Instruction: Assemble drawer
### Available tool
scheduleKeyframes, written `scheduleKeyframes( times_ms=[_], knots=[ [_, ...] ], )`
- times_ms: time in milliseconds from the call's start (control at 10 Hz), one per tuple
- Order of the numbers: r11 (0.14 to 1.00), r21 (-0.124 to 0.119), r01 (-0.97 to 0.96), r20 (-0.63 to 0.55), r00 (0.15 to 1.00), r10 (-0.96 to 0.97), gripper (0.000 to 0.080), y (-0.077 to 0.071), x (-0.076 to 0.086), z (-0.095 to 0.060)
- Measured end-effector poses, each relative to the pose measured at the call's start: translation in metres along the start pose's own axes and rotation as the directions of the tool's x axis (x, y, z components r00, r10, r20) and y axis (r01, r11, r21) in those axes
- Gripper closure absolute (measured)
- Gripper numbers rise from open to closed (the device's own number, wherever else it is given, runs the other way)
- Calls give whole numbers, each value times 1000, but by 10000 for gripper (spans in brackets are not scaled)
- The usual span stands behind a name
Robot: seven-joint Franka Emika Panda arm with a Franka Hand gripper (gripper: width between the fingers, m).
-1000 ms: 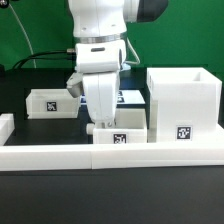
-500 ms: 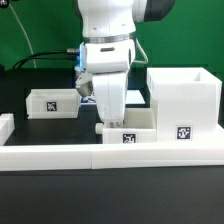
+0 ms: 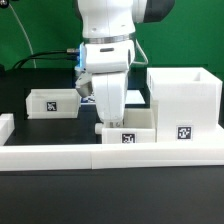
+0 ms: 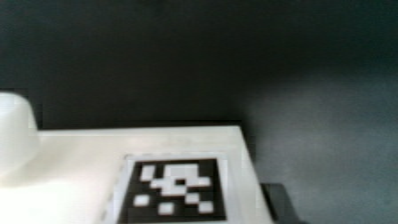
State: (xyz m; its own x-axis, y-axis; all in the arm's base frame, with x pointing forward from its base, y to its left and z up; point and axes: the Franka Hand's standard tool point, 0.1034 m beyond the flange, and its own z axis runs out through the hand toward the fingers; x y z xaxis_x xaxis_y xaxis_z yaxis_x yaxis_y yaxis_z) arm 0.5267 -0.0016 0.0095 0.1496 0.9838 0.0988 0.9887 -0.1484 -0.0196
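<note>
green backdrop (image 3: 30, 35) behind, black table (image 3: 60, 200) underneath, and the long low white border blocks (image 3: 60, 153) running across the front.

exterior view first: the housing (image 3: 185, 95) stands tall on the exterior view's right, open top, tag facing the camera. the left box (image 3: 45, 103) sits on its own, well apart on the exterior view's left. the middle box (image 3: 143, 128) is right against the border blocks and just beside the housing, with the gripper (image 3: 103, 122) reaching down at its wall on the side away from the housing.

what changed: a second ago the arm and the middle box were both further toward the exterior view's left. half a second ago they'd shifted toward the housing together, and since then nothing has budged. so the box got brought closer to the housing and the arm has paused. my read is it's lining the box up before it goes in, so the task is still early, with neither box inside yet.

fingers: the arm's own body and the box wall hide them, so i can't tell if they're pinched or spread. the box coming along hints at a grip, but a shove would look the same.

wrist view: blurry. dark table (image 4: 214, 60) up top, then a white face of what i take to be the middle box (image 4: 89, 150) with its tag (image 4: 175, 188) close up. a rounded white shape (image 4: 15, 140) sits at the edge, can't say what it is.
</note>
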Motion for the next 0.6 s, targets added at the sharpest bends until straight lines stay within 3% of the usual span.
scheduleKeyframes(
  times_ms=[100, 600],
  knots=[
    [1000, -22, 2, -3, 1000, -2, 757, 1, 1, 1],
    [1000, -20, 0, -2, 1000, 0, 757, 0, 0, 1]
  ],
)
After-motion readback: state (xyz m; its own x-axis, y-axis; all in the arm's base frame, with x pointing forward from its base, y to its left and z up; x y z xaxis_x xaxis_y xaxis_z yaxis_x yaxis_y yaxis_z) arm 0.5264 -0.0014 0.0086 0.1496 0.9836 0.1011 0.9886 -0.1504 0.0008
